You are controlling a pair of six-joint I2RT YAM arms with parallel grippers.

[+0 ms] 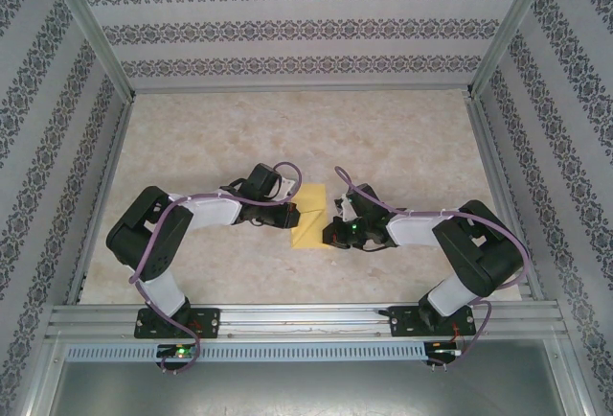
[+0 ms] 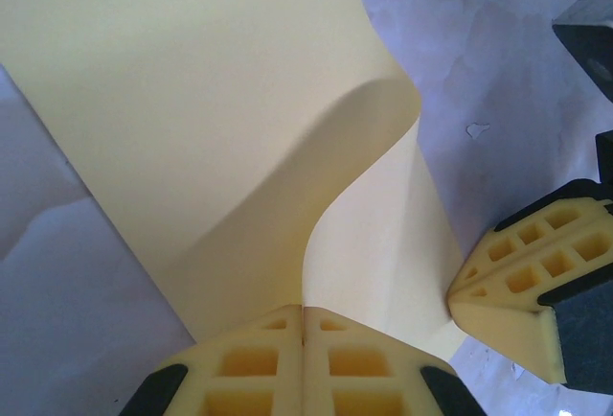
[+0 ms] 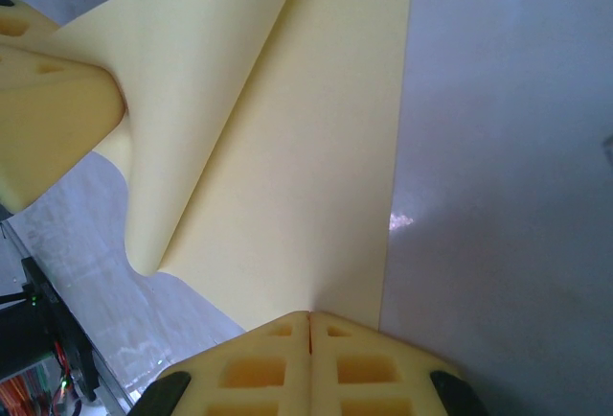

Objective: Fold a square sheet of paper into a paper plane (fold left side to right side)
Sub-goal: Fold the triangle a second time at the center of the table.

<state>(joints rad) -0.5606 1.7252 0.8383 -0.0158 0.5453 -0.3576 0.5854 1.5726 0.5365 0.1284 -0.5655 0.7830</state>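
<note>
Marbled tabletop (image 1: 287, 128), curled sheet of paper (image 1: 308, 217)

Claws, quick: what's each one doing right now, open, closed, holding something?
Left claw: closed, pinching the lifted edge of the yellow paper.
Right claw: closed, pinching the edge of the same paper's flat part.

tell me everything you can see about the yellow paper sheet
The square sheet of paper is thin, plain pale yellow, matte and unprinted. It lies on the middle of the marbled tabletop, partly folded: one layer flat, the other lifted in a soft curl, not creased. The left gripper is shut on the lifted layer's edge; the shut right gripper meets the flat layer's edge.
</note>
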